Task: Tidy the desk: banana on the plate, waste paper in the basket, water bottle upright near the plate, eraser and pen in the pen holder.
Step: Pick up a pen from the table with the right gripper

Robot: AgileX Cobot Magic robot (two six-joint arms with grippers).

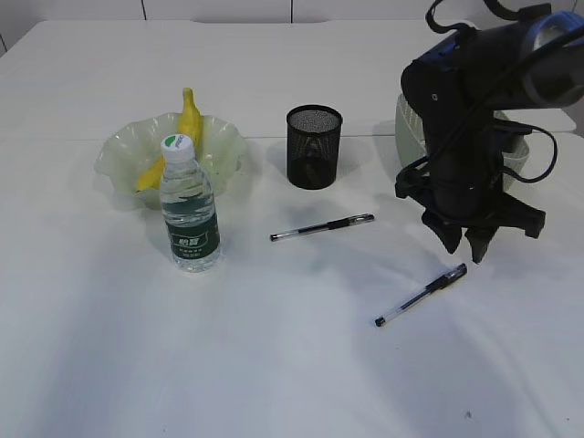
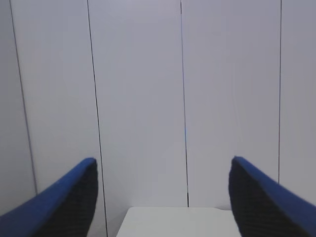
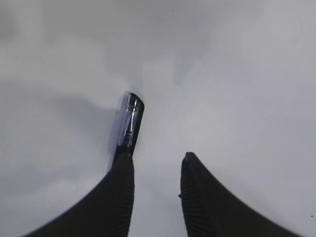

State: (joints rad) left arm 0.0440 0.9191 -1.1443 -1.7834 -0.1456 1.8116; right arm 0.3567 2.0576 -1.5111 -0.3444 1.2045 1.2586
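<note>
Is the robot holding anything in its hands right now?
No. The right hand hangs open just above the capped end of a pen on the desk, not gripping it. The left hand is open and empty.

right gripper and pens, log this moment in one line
right gripper: open, above near pen's cap end, nothing held | far pen: on desk | left gripper: open, raised

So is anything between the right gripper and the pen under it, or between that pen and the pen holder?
Nothing visible blocks the right gripper from the near pen; its open jaws hang just above the cap end. Toward the pen holder, only the second pen lies on the desk, in between.
</note>
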